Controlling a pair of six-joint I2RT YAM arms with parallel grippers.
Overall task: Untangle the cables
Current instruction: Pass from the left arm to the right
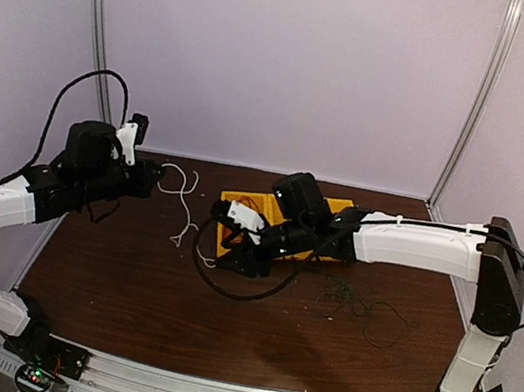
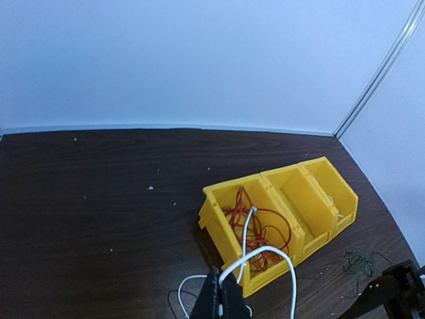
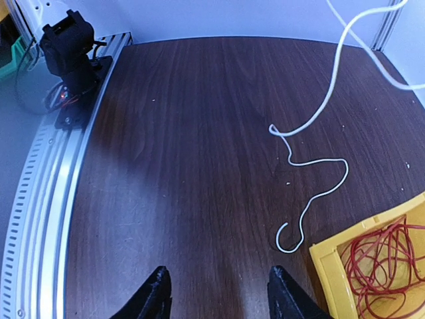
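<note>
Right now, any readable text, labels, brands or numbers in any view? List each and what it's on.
None readable in any view.
Yellow bin: plain walls, no label.
White cable in the left hand: no print.
Right arm's white casing: no marking I can make out.
Left base board: lit dots only; any print too small to read.
</note>
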